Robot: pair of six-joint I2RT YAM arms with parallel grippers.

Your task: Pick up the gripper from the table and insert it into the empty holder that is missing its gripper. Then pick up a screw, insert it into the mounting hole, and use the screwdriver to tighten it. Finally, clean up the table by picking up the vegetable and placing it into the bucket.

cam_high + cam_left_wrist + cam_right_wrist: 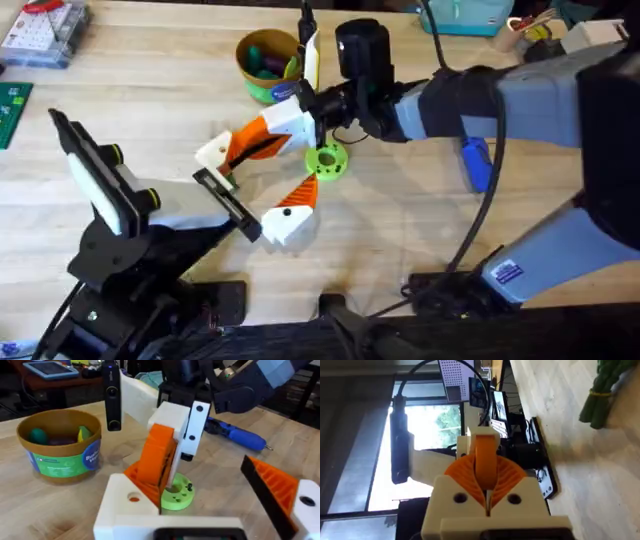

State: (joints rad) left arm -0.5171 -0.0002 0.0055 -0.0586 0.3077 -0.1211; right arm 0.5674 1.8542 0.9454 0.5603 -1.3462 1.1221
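— Overhead view: where is everything?
— Right gripper is clenched on the orange finger, at the left gripper's holder. Left gripper is spread beside the disc, the bucket beyond. Best pushed in straight, slowly.

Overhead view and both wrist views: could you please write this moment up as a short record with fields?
right pincer: shut on the gripper, held at the left pincer's white holder
left pincer: open, holding nothing, with the holder on it
bucket: upright on the table, coloured items already inside
screwdriver: blue, lying on the table, untouched
vegetable: green bundle lying on the table, not in the bucket
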